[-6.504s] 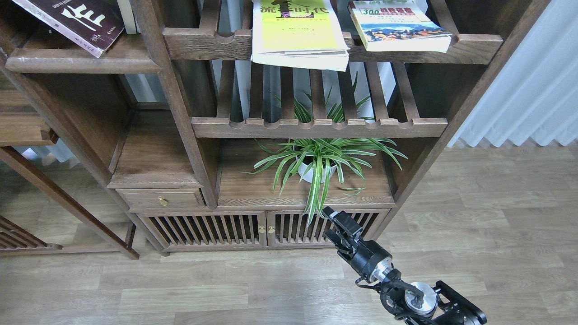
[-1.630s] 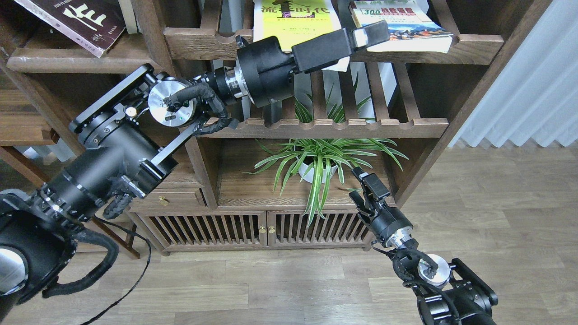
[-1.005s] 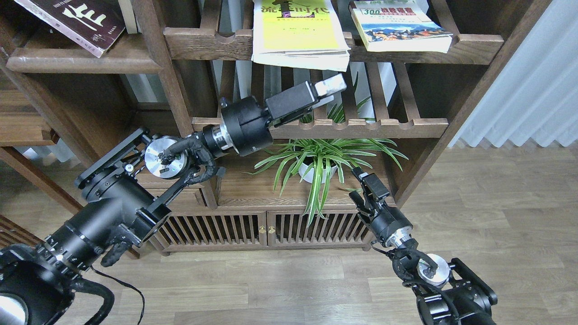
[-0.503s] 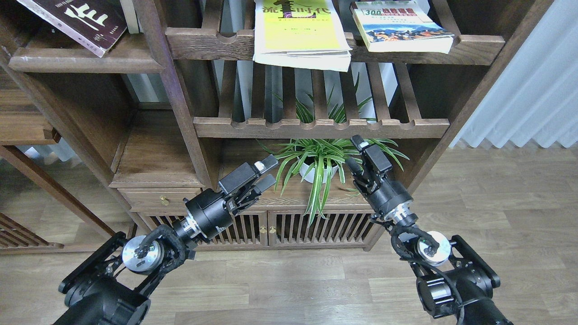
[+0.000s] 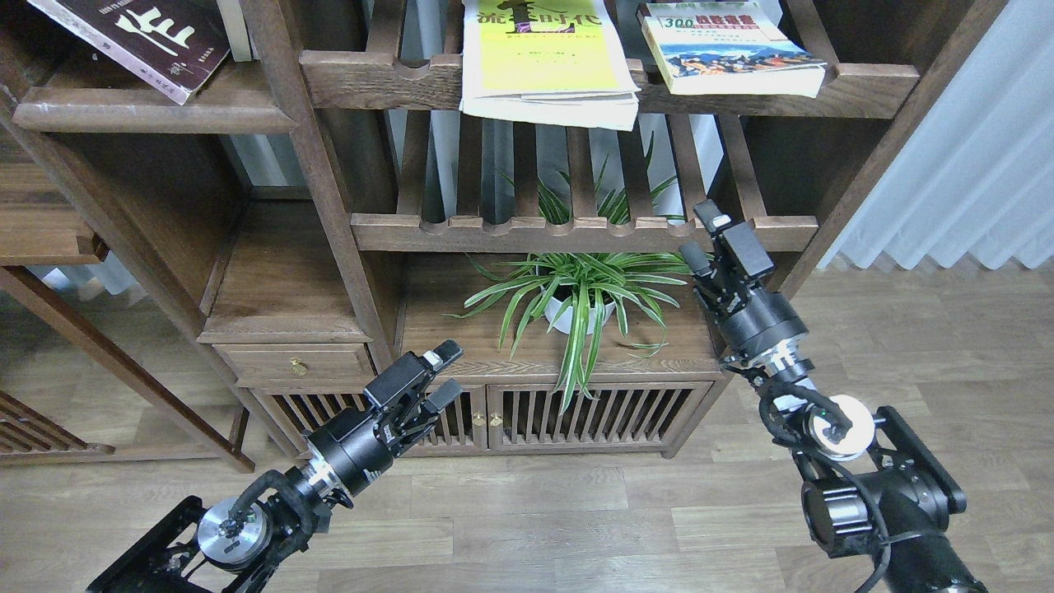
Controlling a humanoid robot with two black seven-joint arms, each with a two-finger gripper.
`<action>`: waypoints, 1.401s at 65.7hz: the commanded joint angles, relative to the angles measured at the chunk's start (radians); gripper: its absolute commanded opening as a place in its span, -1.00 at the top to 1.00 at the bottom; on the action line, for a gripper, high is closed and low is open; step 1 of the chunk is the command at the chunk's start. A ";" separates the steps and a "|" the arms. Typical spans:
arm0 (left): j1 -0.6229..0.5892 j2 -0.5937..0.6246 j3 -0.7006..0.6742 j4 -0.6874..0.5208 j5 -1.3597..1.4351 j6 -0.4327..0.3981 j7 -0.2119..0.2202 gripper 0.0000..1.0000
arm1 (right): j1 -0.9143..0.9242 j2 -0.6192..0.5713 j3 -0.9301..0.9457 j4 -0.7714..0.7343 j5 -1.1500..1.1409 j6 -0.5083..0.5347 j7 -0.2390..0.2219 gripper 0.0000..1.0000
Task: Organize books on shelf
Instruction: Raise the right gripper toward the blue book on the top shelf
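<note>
Up at the top left of the head view, the maroon book [image 5: 136, 37] lies tilted on the solid dark-brown shelf [image 5: 148, 115]. To its right, the yellow-green book [image 5: 545, 58] and the "300" book [image 5: 729, 49] rest apart on the upper slatted rack [image 5: 379, 78], their front edges overhanging its rail. Lower down, a potted plant [image 5: 580, 292] stands on a plank above the slatted cabinet doors [image 5: 486, 416]. Before those doors, the left gripper [image 5: 440, 375] has its jaws wide open and holds nothing. By the lower rack's rail, the right gripper [image 5: 700, 239] has empty jaws wide open.
</note>
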 commanded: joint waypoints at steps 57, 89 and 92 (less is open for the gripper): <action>0.025 0.023 -0.001 0.005 0.000 0.000 0.000 -0.99 | 0.053 -0.184 0.030 0.173 0.049 -0.105 -0.006 -0.93; 0.033 0.050 0.000 0.013 -0.001 0.000 0.000 -0.99 | 0.079 -0.244 0.036 0.257 0.048 -0.168 -0.006 -0.92; 0.033 0.050 0.000 0.013 -0.001 0.000 0.000 -0.99 | 0.079 -0.253 0.038 0.264 0.048 -0.170 -0.006 -0.92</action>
